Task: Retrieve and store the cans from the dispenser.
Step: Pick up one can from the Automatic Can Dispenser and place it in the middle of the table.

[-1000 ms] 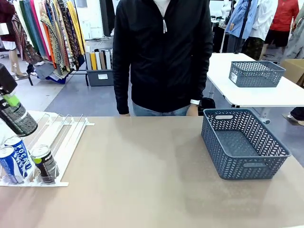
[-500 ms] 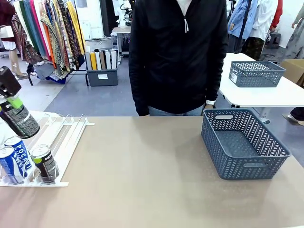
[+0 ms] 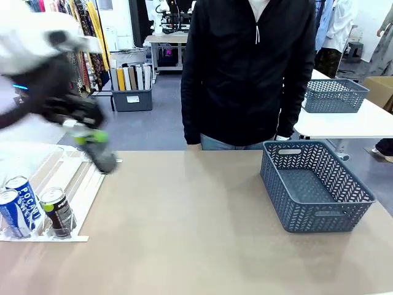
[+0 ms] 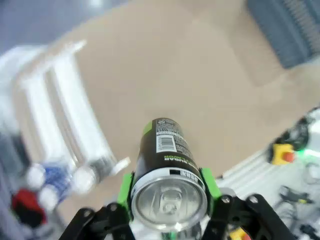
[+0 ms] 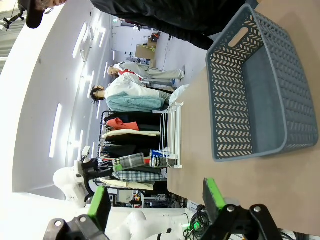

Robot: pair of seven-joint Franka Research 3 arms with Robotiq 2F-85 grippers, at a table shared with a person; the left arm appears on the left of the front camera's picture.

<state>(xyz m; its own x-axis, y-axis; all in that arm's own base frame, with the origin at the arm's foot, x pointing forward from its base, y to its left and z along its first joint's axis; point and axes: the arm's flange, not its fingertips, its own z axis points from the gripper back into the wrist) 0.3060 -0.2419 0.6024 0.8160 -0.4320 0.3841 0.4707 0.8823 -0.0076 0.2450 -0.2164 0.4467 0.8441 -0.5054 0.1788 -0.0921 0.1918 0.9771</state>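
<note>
Your left gripper point(image 4: 167, 189) is clamping a dark green-marked can point(image 4: 166, 150) in the air near the dispenser point(image 3: 80, 178). Your right gripper point(image 5: 156, 197) is standing wide open, gripping nothing

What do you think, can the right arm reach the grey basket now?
Probably yes: the right end effector is open and empty, and nothing stands between it and the grey plastic lattice basket.

blue-and-white can point(image 3: 24, 198), side print: "poca…" legible. dark can point(image 4: 166, 150): barcode label point(image 4: 166, 142), green lettering beneath, too blurred to read.
</note>
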